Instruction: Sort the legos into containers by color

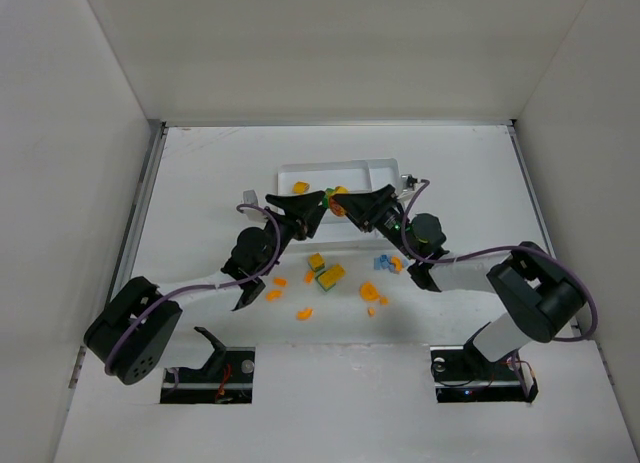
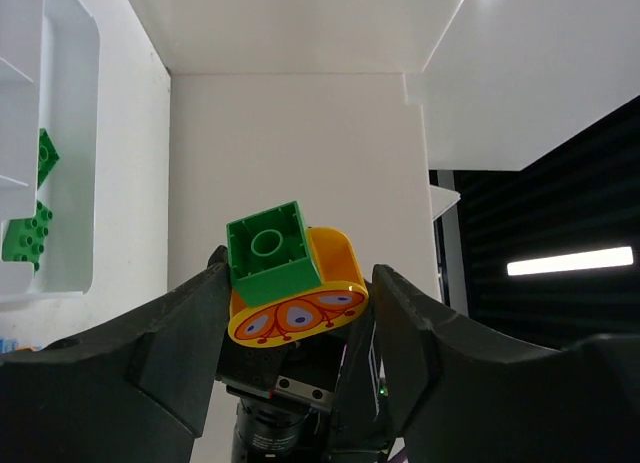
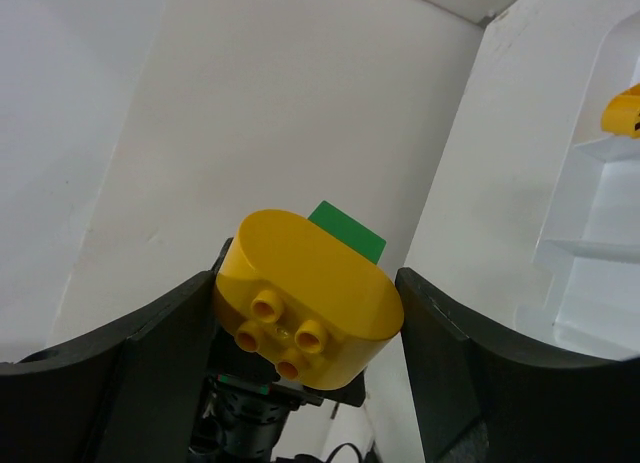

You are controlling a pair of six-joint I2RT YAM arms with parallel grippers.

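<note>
Risk: green square plastic brick [image 2: 272,251] was stuck onto yellow oval plastic piece [image 3: 305,293], so a drop now would likely put 2 colours in 1 compartment. Right claw [image 3: 305,283] was clamped on the yellow piece along its length. Left claw [image 2: 300,273] stood part open around the pair, with a sliver of gap at 1 finger, so apparently no grip. The green brick sat skewed on the yellow piece, so a close on its corner could twist the pair out of the right claw and drop it into the white tray. The pair hung between both claws, over the middle of the shallow white plastic tray [image 1: 285,173]. The yellow piece's long axis ran finger to finger, studs toward the right wrist camera. The green brick pointed toward the left claw.
</note>
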